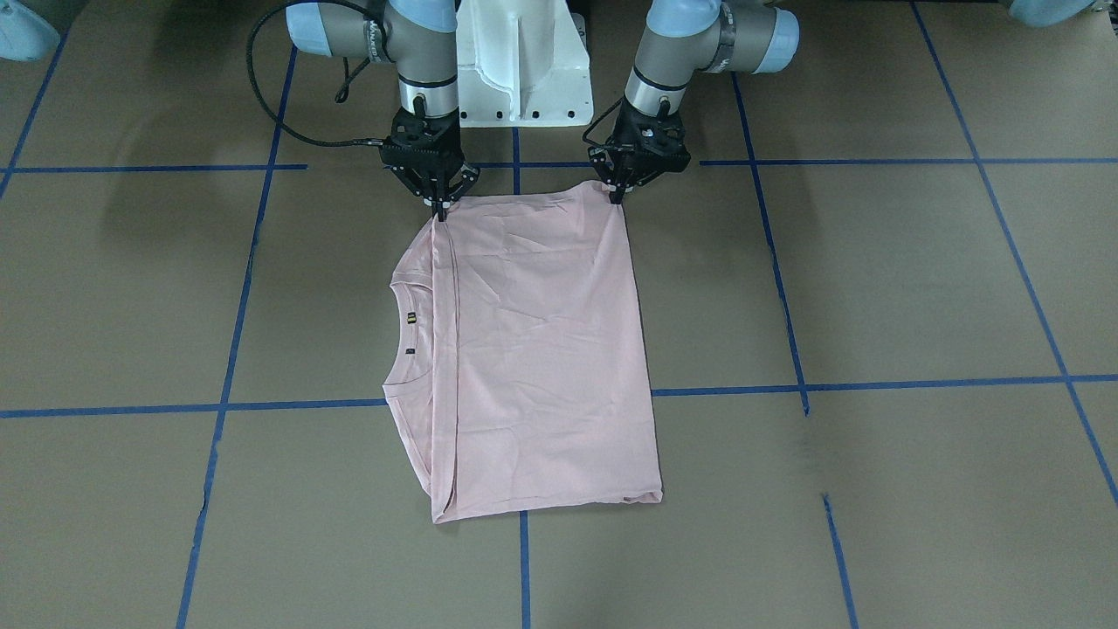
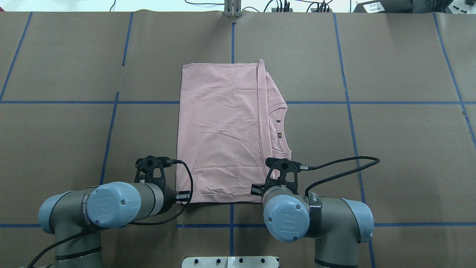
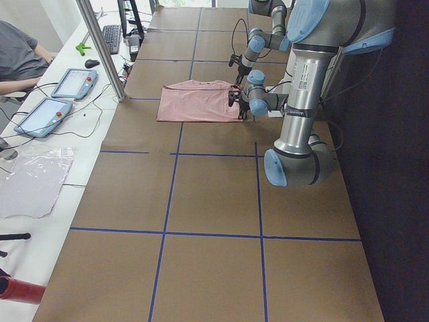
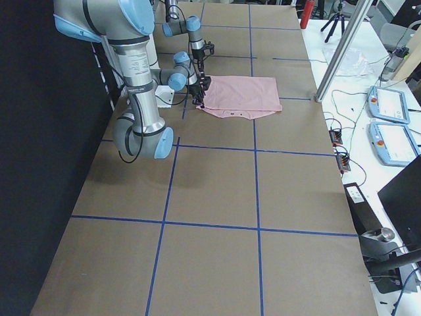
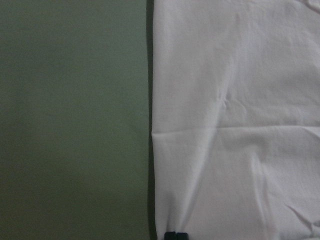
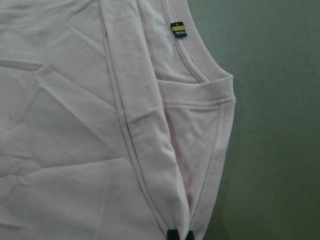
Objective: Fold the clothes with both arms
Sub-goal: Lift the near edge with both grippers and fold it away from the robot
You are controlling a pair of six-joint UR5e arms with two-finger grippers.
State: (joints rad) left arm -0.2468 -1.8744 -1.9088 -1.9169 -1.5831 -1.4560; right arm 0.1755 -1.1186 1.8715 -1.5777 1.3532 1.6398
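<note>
Seen from the front, the left gripper (image 1: 618, 194) and right gripper (image 1: 441, 210) each pinched a 12 o'clock corner of the T-shirt (image 1: 533, 349); its tag (image 1: 410, 320) at 9 o'clock was yellow-striped, unreadable.

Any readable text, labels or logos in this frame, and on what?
"UR": blue joint caps of left arm and right arm.
Lettering on the arms' black bands: too blurred to read.
Neck tag of the T-shirt: yellow marks, no legible text.

left claw (image 1: 617, 194) clamped, right claw (image 1: 441, 208) clamped, both low
</note>
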